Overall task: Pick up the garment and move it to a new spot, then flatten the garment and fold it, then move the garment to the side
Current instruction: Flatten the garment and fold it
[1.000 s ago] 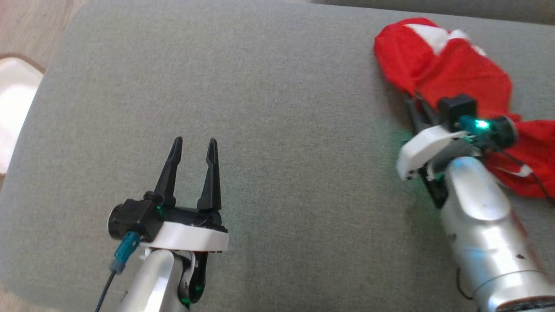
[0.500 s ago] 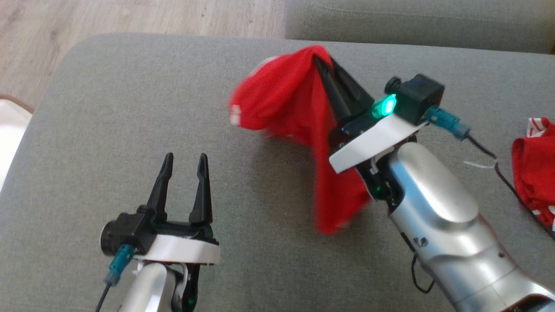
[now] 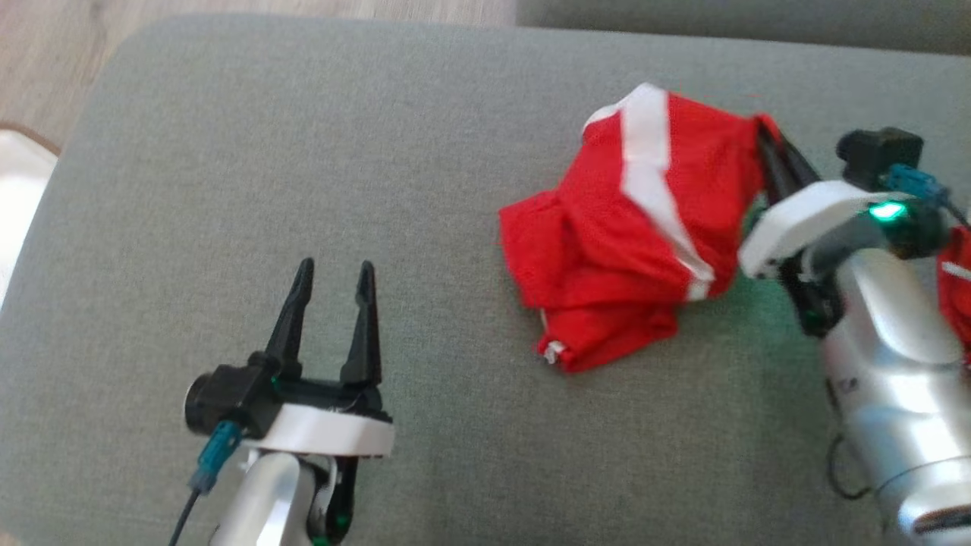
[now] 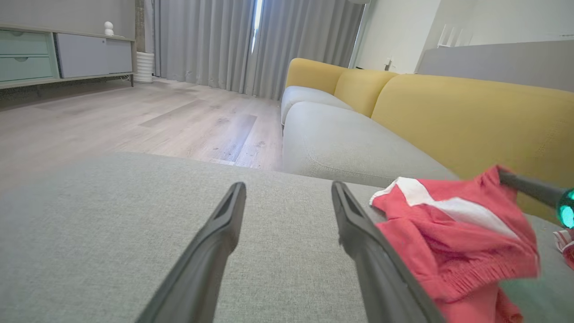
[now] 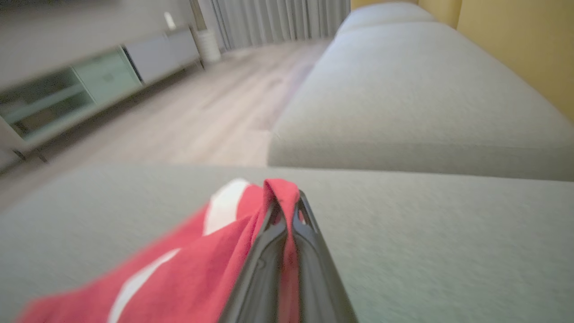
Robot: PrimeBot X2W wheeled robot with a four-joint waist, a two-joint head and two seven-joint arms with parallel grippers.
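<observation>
Left gripper (image 3: pixel 336 265) stood open, low and level; right gripper (image 3: pixel 765 133) was clamped on the garment (image 3: pixel 607 235), wrist raised.

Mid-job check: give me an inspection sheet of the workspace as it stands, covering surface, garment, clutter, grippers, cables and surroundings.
Surface: grey cushion, plain fabric, no stains seen.
Job's things: red garment with a white stripe, bunched; its lower folds rest on the cushion and one edge is lifted.
Clutter: second red cloth at the head view's right edge.
Grippers: left gripper open, holding nothing, to the left of the garment; right gripper shut on the garment's lifted edge.
Cables: teal-plugged lead at the left wrist; right wrist lead, also teal-plugged.
Surroundings: wood floor, yellow-backed sofa, grey curtains.
</observation>
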